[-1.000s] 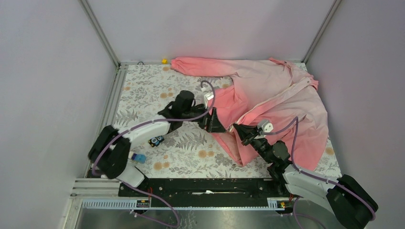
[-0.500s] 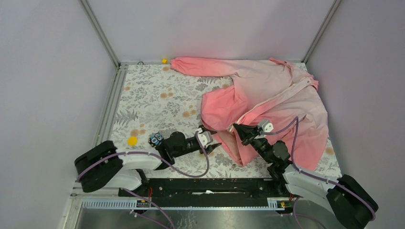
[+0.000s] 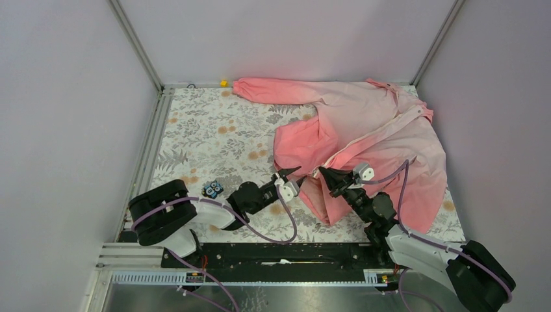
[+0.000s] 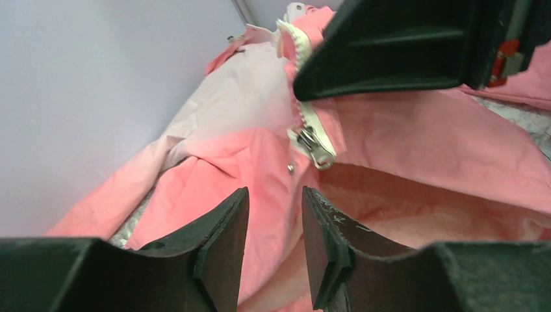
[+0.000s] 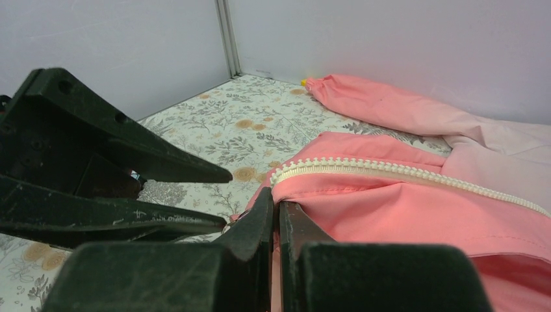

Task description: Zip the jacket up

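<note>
Two grippers here: near the floral mat's (image 3: 208,130) front edge, my right gripper (image 5: 278,203) is pinching the jacket's (image 3: 383,136) hem beside the zipper (image 5: 364,166), and my left gripper (image 4: 274,195) is hovering narrowly parted, empty. Jacket's sprawling over the mat's far right.

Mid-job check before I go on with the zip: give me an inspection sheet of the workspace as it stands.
Surface: floral table cover, flat, no spills seen.
Job's things: the jacket spread at the far right, front unzipped; zipper slider low on the white teeth.
Clutter: small yellow piece at the far edge; small dark object beside the left arm.
Grippers: left gripper part open, empty, facing the slider; right gripper shut on the jacket's edge beside the teeth.
Cables: purple cable loops off each arm; none seen caught.
Surroundings: plain pale walls, metal corner posts.
</note>
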